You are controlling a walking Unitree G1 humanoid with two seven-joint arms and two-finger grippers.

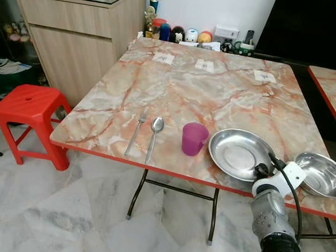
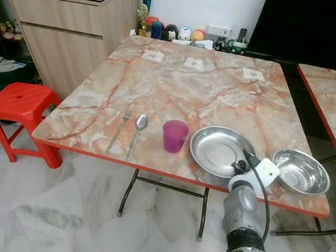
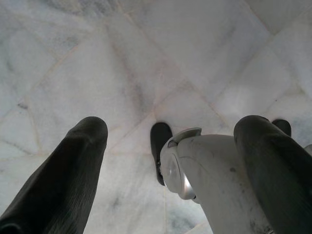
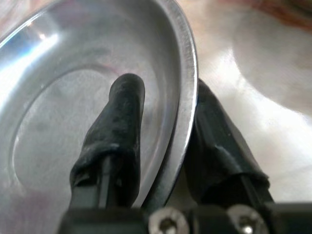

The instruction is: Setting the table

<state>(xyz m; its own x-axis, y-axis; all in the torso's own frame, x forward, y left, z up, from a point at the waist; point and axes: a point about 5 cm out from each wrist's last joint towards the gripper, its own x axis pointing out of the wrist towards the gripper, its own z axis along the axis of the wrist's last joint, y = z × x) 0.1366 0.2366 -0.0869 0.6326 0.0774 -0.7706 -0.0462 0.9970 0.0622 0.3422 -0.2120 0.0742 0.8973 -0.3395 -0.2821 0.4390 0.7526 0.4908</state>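
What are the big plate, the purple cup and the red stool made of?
The plate looks like shiny metal, probably steel: it mirrors light, and the right gripper straddles its thin rim. The cup seems see-through plastic. The stool looks like moulded plastic.

second table (image 1: 335, 90): cut off at edge | shelf figurines (image 1: 182, 33): too small
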